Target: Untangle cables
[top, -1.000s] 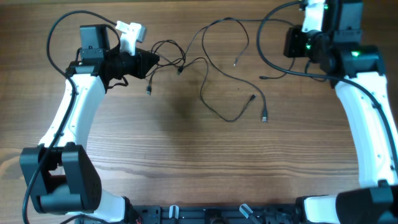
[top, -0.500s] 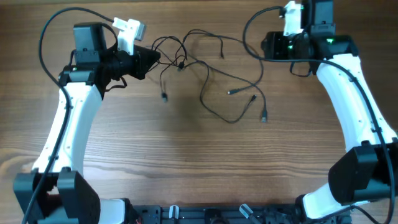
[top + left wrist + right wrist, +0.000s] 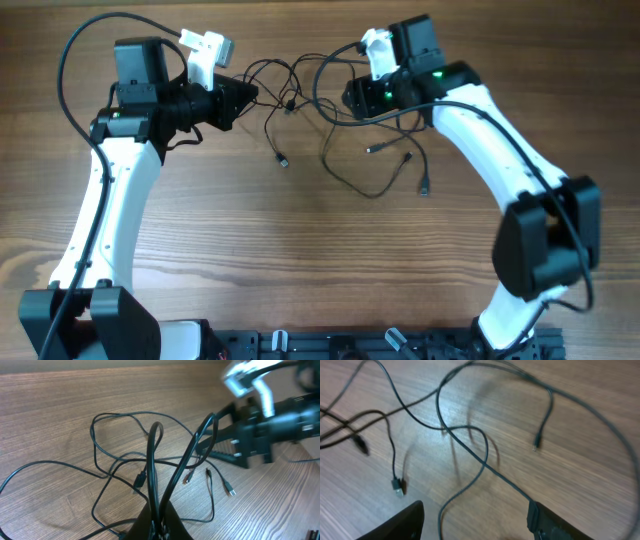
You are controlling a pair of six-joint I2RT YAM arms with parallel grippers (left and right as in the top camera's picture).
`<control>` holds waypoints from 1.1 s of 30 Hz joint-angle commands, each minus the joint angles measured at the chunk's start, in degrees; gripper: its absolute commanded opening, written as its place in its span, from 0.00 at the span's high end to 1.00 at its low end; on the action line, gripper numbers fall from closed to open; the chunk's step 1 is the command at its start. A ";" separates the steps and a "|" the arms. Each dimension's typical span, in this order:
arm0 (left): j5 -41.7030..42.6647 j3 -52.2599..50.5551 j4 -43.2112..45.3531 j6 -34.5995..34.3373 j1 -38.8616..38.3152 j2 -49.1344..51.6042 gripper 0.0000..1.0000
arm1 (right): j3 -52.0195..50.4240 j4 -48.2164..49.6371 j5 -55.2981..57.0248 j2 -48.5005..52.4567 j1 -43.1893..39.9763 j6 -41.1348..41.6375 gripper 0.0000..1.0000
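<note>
Your left gripper [image 3: 157,521] is closed on a bunch of the cables [image 3: 151,467]. Your right gripper [image 3: 475,511] stands wide open and grips nothing. In the overhead view the tangle lies at 9 o'clock from it, between both grippers, and the loose ends trail toward 6 o'clock.

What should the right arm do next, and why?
Probably lower the right gripper and close on the strand running between its open jaws. The left gripper is shut on the cables, so pulling that strand away could loosen the tangle.
</note>
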 commanded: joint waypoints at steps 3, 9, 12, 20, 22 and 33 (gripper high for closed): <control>-1.09 -0.13 0.90 -2.10 -0.11 -1.18 0.96 | 0.52 5.90 -7.69 7.17 0.31 0.28 0.32; -1.09 -0.13 0.87 -3.17 -0.11 -2.69 0.96 | 0.52 10.21 -13.09 12.50 0.70 -2.27 0.32; -1.07 -0.13 0.90 -3.15 -0.11 -4.42 0.96 | 0.52 10.38 -13.35 13.79 1.31 -3.91 0.32; -1.05 -0.13 -0.72 -3.30 -0.11 -6.64 0.96 | 0.52 12.72 -15.21 14.78 2.32 -6.62 0.32; -1.05 -0.13 -0.85 -3.43 -0.11 -6.64 0.96 | 0.52 14.08 -15.19 15.74 2.60 -6.62 0.32; -1.73 -0.13 -0.63 -4.68 -0.11 -6.64 0.96 | 0.52 20.63 -18.58 20.83 2.93 -6.43 0.40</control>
